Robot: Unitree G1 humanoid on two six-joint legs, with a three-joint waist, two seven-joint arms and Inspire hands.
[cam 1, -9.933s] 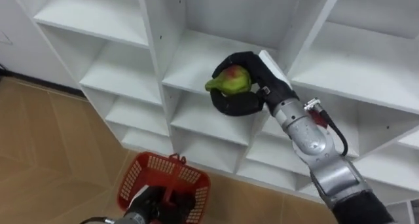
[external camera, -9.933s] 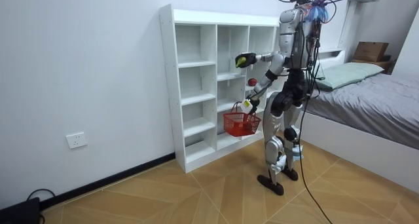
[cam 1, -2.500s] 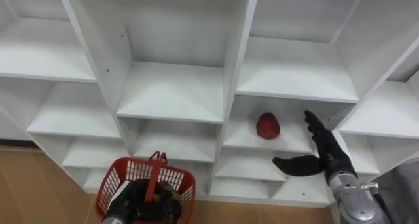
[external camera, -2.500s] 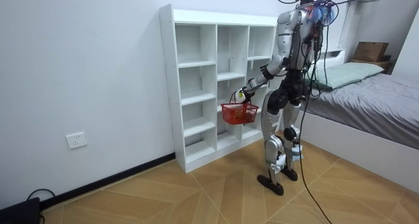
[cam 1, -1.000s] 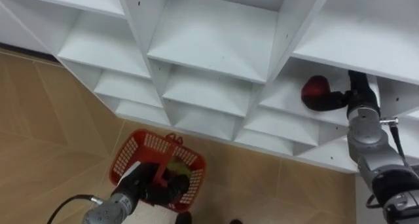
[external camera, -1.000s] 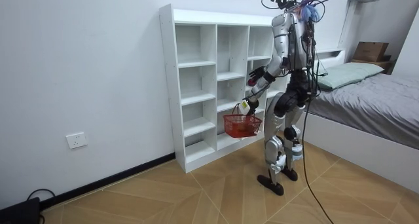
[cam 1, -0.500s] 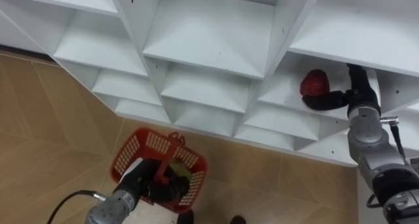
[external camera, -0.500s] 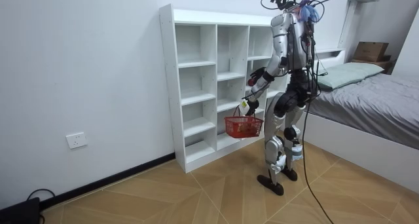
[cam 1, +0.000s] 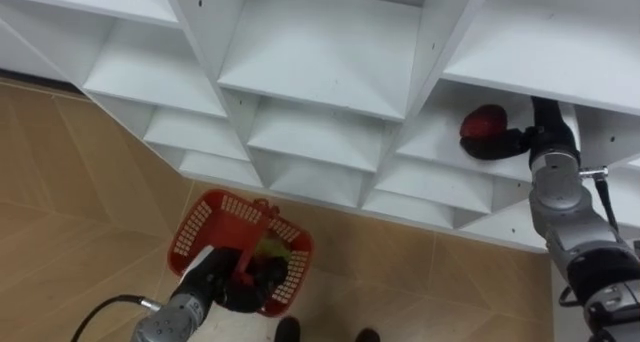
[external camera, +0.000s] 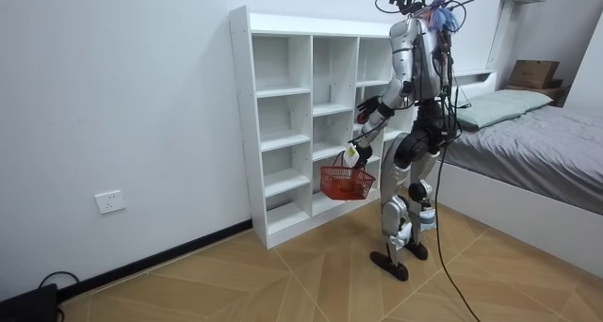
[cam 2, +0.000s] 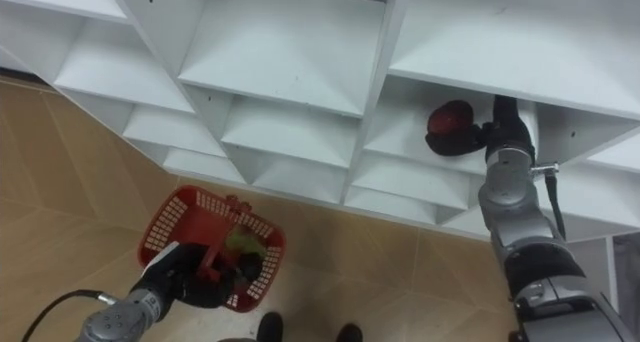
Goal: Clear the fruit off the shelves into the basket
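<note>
Right hand (cam 1: 522, 139), reaching into closet (cam 1: 320, 52), is open beside red fruit (cam 1: 484, 122); left hand (cam 1: 214, 279) curls shut round basket handle (cam 1: 240, 250).

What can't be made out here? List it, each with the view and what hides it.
1. Whether the right hand touches the red fruit: eye views, the shelf above covers part of the hand.
2. What the basket holds besides a green fruit: eye views, the left hand and the mesh cover it.
3. Room view: the red fruit is too small to make out.
</note>
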